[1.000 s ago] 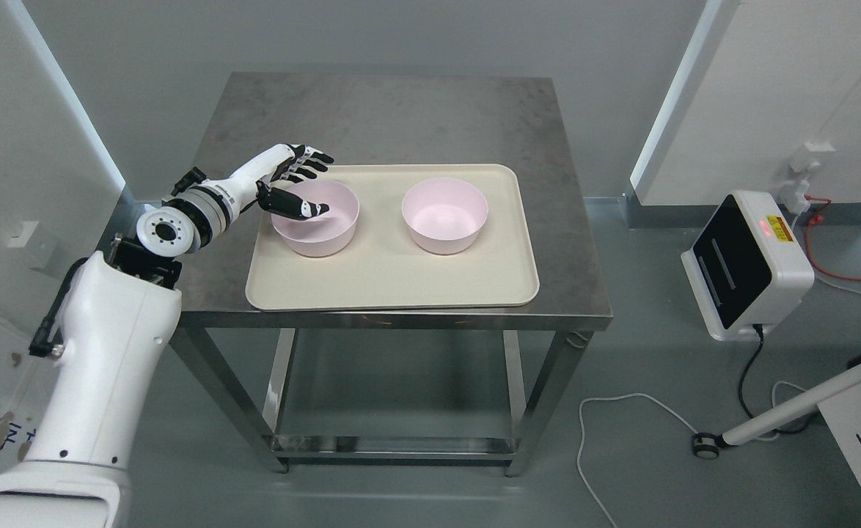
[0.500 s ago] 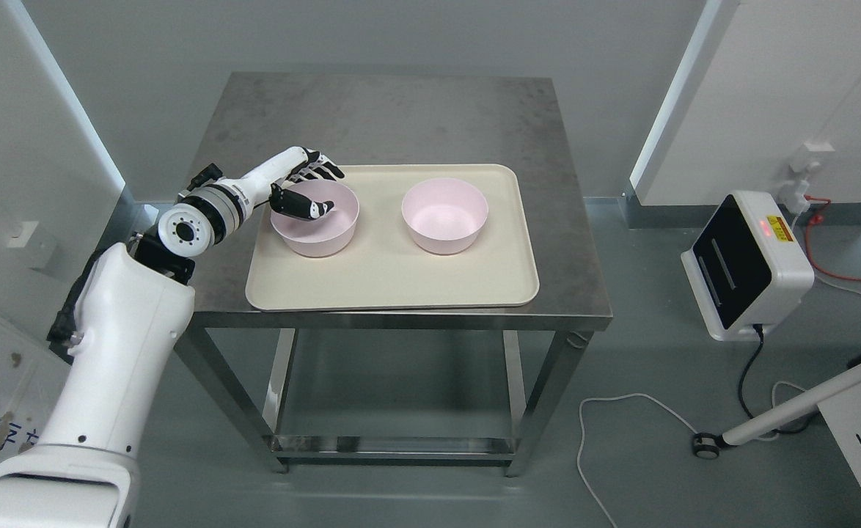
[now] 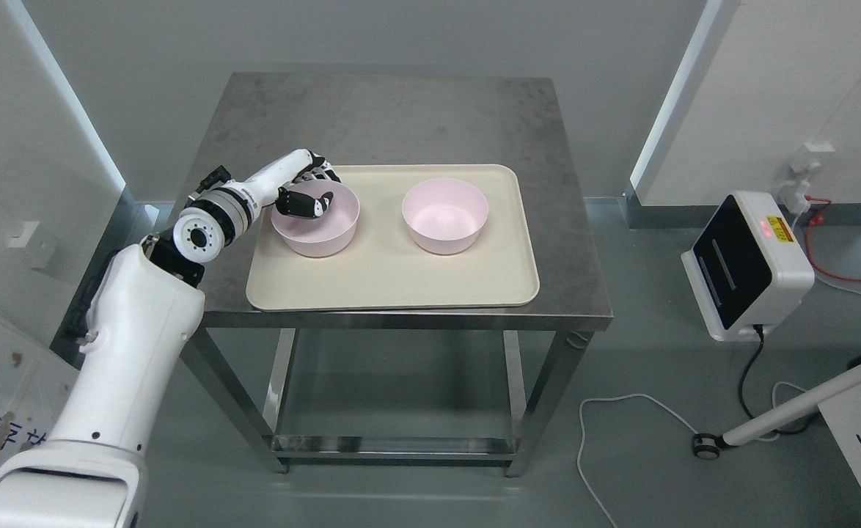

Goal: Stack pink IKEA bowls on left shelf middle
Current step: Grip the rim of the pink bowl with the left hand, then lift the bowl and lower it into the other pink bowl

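Left hand (image 3: 306, 189) has closed in on left pink bowl (image 3: 315, 218); thumb inside rim, fingers outside, looks pinched; bowl not lifted, on tray (image 3: 390, 282); right bowl (image 3: 445, 215) untouched; stacking pending.

Pink bowls (image 3: 315, 218) on a cream tray (image 3: 394, 282), grey table (image 3: 386, 117).

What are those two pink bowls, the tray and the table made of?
The pink bowls look like matte plastic: smooth, uniform, no glare. The beige tray seems similar matte plastic. The table looks like brushed stainless steel, dull grey with shiny legs.
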